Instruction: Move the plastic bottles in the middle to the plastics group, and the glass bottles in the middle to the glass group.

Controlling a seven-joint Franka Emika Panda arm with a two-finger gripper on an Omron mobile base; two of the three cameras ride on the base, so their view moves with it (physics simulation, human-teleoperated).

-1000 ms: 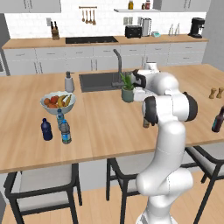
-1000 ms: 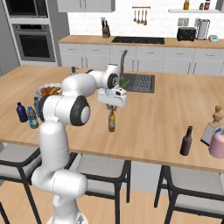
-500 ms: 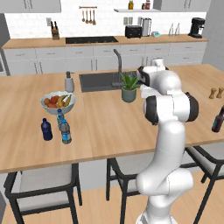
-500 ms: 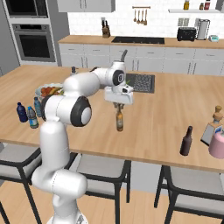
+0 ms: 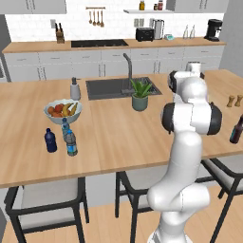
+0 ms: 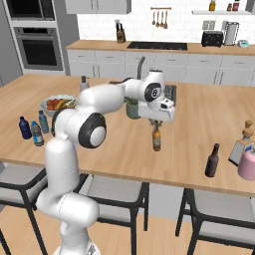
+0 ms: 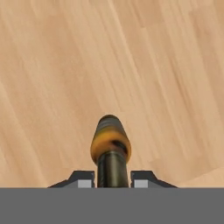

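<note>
As the arm swings rightward across the table (image 6: 189, 149), the hand (image 6: 156, 121) keeps its fingers closed on the neck of the amber bottle (image 6: 156, 139), now further right, toward the dark glass bottle on the right, so this delivery is underway

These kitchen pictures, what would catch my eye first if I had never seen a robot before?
Most striking is the big white arm reaching over the wooden island, its end effector clamped on the neck of an amber bottle hanging above the wood. A dark bottle stands toward the island's right end. At the left end, a fruit bowl sits behind three small bottles.
</note>
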